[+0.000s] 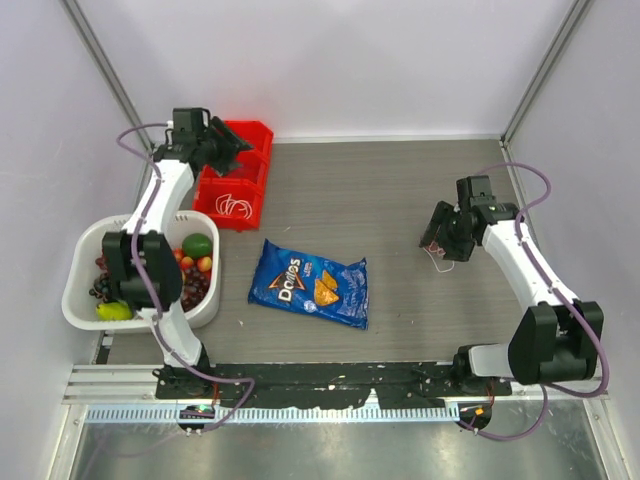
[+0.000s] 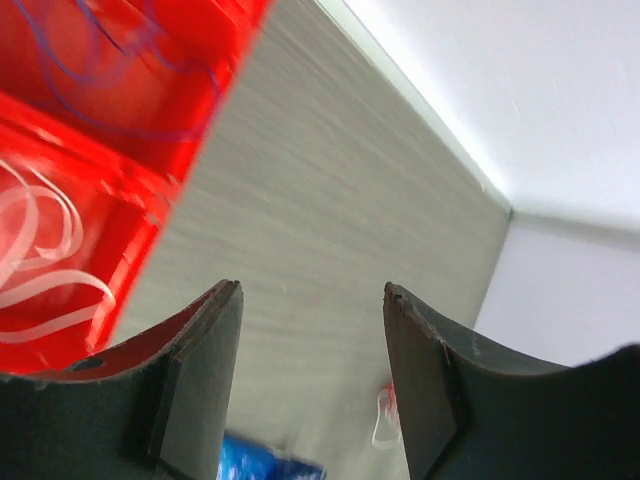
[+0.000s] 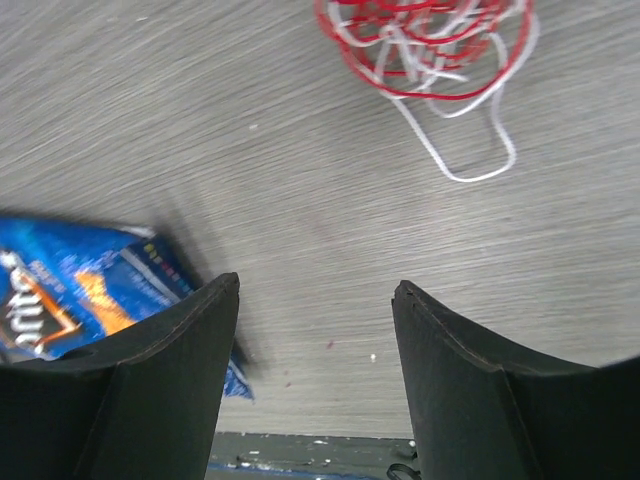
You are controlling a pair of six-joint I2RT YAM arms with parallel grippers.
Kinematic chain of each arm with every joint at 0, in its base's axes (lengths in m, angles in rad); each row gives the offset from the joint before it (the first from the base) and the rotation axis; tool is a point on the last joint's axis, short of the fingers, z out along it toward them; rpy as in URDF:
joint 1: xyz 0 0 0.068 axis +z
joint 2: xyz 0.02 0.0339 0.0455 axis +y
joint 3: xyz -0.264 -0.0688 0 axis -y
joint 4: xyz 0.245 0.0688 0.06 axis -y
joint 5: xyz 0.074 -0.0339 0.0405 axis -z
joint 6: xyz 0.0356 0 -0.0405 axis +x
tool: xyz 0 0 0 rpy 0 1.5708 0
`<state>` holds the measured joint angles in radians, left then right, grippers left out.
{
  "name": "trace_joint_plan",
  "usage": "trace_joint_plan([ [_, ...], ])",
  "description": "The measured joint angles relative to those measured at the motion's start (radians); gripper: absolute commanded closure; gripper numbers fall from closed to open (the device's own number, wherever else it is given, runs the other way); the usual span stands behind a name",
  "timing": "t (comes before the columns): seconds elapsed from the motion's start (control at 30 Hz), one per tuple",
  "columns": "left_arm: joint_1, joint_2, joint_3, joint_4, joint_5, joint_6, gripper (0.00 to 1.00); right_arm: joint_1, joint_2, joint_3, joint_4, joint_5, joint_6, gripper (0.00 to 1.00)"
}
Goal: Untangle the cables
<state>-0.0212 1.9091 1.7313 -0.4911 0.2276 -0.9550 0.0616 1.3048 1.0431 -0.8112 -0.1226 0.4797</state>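
Pincers apart, angled downward: left pincer (image 2: pixel 312 300) by red bin (image 1: pixel 262 131), right pincer (image 3: pixel 316 290) near cables (image 3: pixel 430 45).

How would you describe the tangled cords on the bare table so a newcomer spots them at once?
On the grey table, look to the right side, ahead of the open right tool. There lies a small tangle of red and white cords with one white loop trailing out. Unlike the white cord in the red bin, it sits on open tabletop.
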Motion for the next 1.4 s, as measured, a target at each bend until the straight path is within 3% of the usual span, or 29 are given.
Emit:
trace_joint_plan([
  [0.23, -0.261, -0.310, -0.285, 0.029, 0.060, 0.053, 0.37, -0.002, 0.104, 0.020, -0.027, 0.188, 0.047, 0.36],
  [0.47, -0.615, -0.410, -0.513, -0.005, 0.151, 0.127, 0.42, -0.085, 0.218, 0.042, 0.032, 0.267, 0.086, 0.37],
  [0.53, -0.668, -0.428, -0.519, -0.035, 0.166, 0.159, 0.44, -0.104, 0.278, 0.068, 0.061, 0.258, 0.079, 0.45],
  [0.57, -0.681, -0.440, -0.518, -0.045, 0.172, 0.176, 0.44, -0.106, 0.312, 0.084, 0.074, 0.250, 0.073, 0.61],
  [0.6, -0.685, -0.450, -0.518, -0.051, 0.177, 0.185, 0.44, -0.106, 0.342, 0.099, 0.084, 0.238, 0.066, 0.62],
  [0.8, -0.679, -0.480, -0.515, -0.061, 0.180, 0.225, 0.41, -0.066, 0.494, 0.141, 0.171, 0.123, 0.025, 0.62],
  [1.07, -0.678, -0.454, -0.492, -0.068, 0.177, 0.231, 0.39, 0.152, 0.500, 0.140, 0.237, 0.020, -0.021, 0.66],
  [1.23, -0.670, -0.316, -0.397, -0.070, 0.165, 0.235, 0.53, 0.165, 0.474, 0.122, 0.243, -0.013, -0.026, 0.66],
  [1.4, -0.665, -0.041, -0.144, -0.123, 0.130, 0.283, 0.49, 0.161, 0.462, 0.118, 0.243, -0.058, -0.026, 0.63],
])
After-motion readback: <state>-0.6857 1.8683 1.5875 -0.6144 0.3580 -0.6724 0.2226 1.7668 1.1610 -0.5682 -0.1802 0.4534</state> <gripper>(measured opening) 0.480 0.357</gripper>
